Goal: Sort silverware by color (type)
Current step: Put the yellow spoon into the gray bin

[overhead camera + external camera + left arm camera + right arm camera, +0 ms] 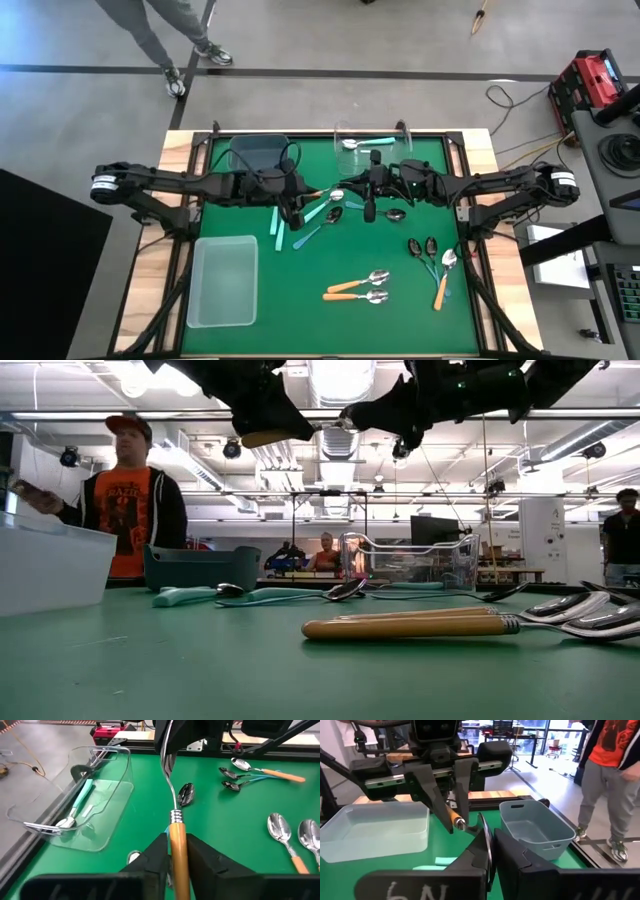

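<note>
An orange-handled spoon (176,805) hangs in the air over the middle of the table, between my two grippers. My left gripper (176,841) is opening around its handle. My right gripper (490,836) faces it from the table's right and is shut on its silver bowl end. In the low view the spoon (268,437) spans the gap high above the mat. Other silverware lies flat on the green mat (300,300): teal-handled spoons (320,211), three orange-handled spoons (356,290), dark spoons (421,247). One teal-handled spoon (368,143) lies in the clear bin. My left gripper has the orange handle (179,845) between its two opening fingers, close to the metal collar. The fingers come from the table's left, slanting a little down, in line with the handle. The spoon is lifted clear and roughly level. My right gripper pinches the spoon's bowl (488,847), seen edge-on, between its two fingers. The fingers come level from the table's right, along the spoon. The thin neck (170,775) runs out of them toward my left gripper.
A clear bin (345,130) stands at the far edge, a dark grey bin (258,152) at the far left and a pale translucent bin (222,280) at the near left. A person (130,500) stands beyond the table.
</note>
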